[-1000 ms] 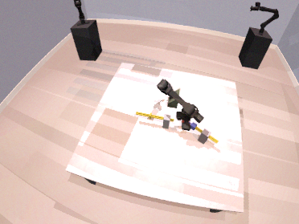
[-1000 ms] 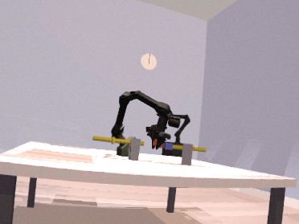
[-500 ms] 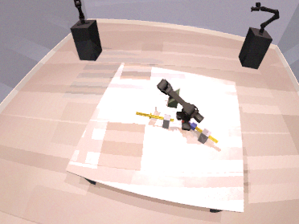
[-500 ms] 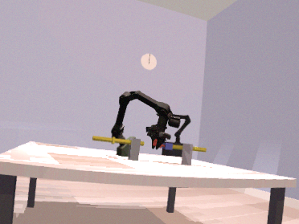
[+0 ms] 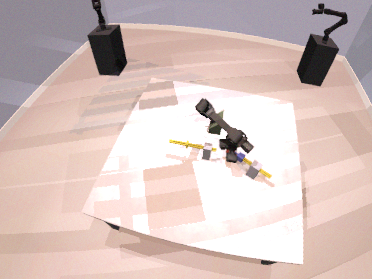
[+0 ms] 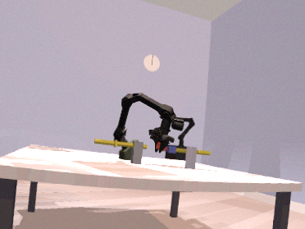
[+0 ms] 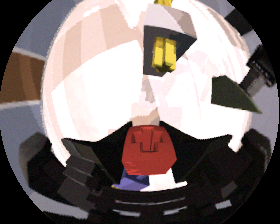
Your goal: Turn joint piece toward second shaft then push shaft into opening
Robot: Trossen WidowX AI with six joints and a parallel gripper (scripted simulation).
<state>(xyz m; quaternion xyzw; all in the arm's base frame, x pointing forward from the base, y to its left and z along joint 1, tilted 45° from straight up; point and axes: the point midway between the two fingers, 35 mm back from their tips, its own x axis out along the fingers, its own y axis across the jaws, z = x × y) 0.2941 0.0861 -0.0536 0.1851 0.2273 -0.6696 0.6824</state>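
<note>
The red joint piece [image 7: 149, 162] [image 6: 158, 145] sits between the fingers of my gripper [image 7: 145, 123] [image 6: 159, 147], which is shut on it. Its notched opening faces up the wrist view, roughly toward the second shaft; exact alignment cannot be told. A blue hinge part [image 5: 241, 156] [image 6: 170, 149] [image 7: 131, 181] joins it to the fixed yellow shaft [image 5: 267, 174] [image 6: 202, 153] in its grey block [image 5: 253, 170] [image 6: 190, 158]. The second yellow shaft [image 5: 177, 142] [image 6: 104, 142] [image 7: 164, 56] passes through the other grey block [image 5: 206, 152] [image 6: 137, 153] [image 7: 172, 20]. Its near end stands apart from the joint piece.
A dark green wedge-shaped thing [image 5: 215, 125] [image 7: 231, 95] stands on the white table [image 5: 250, 221] [image 6: 82, 177], behind the second shaft's block and near my arm. Two black pedestals [image 5: 107, 51] [image 5: 317, 61] with other arms stand beyond the table.
</note>
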